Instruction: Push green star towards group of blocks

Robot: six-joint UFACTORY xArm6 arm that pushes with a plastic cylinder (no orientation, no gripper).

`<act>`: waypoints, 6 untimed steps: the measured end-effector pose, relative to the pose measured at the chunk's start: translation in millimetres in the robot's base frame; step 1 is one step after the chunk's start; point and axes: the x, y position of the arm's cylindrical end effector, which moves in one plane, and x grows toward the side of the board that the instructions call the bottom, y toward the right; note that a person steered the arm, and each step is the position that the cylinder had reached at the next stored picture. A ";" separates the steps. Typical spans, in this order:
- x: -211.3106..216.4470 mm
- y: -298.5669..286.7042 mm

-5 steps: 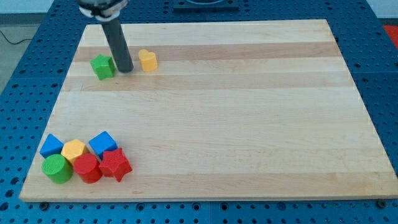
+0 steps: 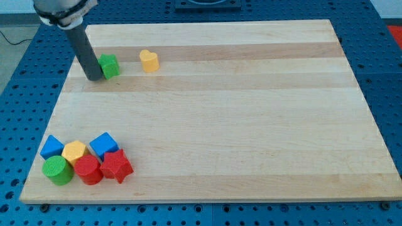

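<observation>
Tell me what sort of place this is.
Probably a robotics lab bench: a wooden board on a blue perforated table, small coloured blocks like the green star, and my tip beside it.

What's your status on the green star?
My tip touching green star, on its left. Group of blocks at view's bottom left, star far from it. Path between clear.

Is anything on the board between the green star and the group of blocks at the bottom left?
Nothing visible: bare wood lies between the green star and the group of blocks. My tip touches the star's left side.
</observation>
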 end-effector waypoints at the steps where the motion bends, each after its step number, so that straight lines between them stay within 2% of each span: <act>1: -49.0 -35.9; 2: -72.5 -19.7; 3: -48.8 14.7; 5: 46.8 69.6; 6: 85.8 78.3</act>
